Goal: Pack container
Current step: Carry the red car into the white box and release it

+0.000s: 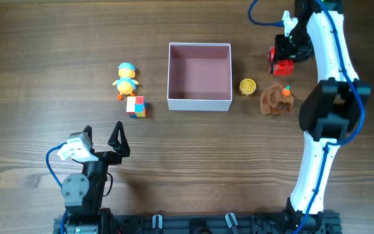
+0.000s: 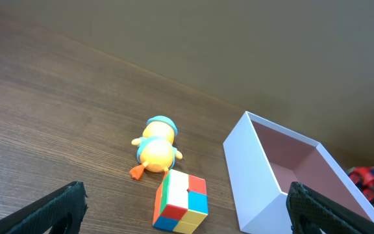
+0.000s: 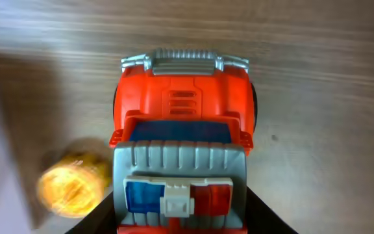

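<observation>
The container (image 1: 199, 102), a square white box with a pink inside, stands open and empty at the table's middle; its wall also shows in the left wrist view (image 2: 252, 175). My right gripper (image 1: 286, 47) is shut on a red toy truck (image 1: 280, 64) to the right of the container; in the right wrist view the truck (image 3: 184, 110) fills the space between the fingers. My left gripper (image 1: 102, 133) is open and empty near the front left, apart from the toys.
A yellow duck toy (image 1: 126, 79) and a colourful cube (image 1: 136, 106) lie left of the container, also in the left wrist view as duck (image 2: 156, 148) and cube (image 2: 180, 203). A yellow round toy (image 1: 248, 86) and a brown toy (image 1: 276, 99) lie to its right.
</observation>
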Motion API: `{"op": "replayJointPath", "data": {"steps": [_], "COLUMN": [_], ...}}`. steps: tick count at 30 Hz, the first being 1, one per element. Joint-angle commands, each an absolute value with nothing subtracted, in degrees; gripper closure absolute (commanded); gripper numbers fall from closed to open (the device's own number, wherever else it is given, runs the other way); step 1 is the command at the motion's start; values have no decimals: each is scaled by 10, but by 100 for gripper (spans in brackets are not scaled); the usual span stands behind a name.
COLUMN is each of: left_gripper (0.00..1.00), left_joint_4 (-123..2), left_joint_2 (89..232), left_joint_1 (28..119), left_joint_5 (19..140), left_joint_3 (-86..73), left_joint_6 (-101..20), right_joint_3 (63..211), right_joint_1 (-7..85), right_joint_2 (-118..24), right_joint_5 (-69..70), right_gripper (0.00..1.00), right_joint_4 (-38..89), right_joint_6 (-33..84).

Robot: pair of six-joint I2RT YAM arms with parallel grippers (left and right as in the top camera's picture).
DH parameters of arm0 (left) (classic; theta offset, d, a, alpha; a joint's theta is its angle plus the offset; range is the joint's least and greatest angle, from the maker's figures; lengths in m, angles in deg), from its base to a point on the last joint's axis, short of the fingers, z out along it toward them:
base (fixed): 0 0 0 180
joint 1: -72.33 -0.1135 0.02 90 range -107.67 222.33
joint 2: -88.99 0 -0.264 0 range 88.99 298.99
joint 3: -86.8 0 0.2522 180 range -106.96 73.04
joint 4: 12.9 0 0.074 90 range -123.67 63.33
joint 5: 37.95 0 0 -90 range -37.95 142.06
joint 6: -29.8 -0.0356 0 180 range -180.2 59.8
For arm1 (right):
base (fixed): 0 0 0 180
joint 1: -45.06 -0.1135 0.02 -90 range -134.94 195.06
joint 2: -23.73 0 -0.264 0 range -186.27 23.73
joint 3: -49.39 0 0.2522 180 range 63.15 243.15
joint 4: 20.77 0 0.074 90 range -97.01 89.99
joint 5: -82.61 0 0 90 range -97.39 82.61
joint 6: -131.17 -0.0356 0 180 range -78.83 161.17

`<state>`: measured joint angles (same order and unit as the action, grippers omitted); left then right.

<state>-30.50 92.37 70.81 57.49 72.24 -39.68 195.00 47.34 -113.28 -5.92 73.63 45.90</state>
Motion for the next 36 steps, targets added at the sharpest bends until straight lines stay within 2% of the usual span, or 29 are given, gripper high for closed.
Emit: {"op": "replayJointPath", "data": {"steps": [1, 8, 12, 21, 26, 36], "left_gripper": [0, 0, 0, 0, 0, 0], "left_joint_4": [-305, -305, -305, -305, -305, -305], "left_joint_2": [921, 921, 921, 921, 921, 921], "left_joint_1": [707, 707, 707, 707, 707, 707], "left_joint_5": [582, 582, 582, 582, 582, 582], "left_joint_3": [727, 727, 727, 727, 727, 727], "left_joint_6": [-391, -391, -391, -391, -391, -391], "right_joint_3": [1984, 1983, 1949, 1937, 1937, 1935], "right_joint_1": [426, 295, 235, 219, 219, 219], "right_joint_2": [-1018, -959, -961, -1001, -1044, -1089], "right_joint_5": [-26, -27, -57, -102, -106, -106], "right_gripper": [76, 74, 74, 72, 70, 69], "right_joint_4": [743, 761, 756, 714, 697, 702], "right_joint_6": [413, 214, 153, 143, 202, 202]}}
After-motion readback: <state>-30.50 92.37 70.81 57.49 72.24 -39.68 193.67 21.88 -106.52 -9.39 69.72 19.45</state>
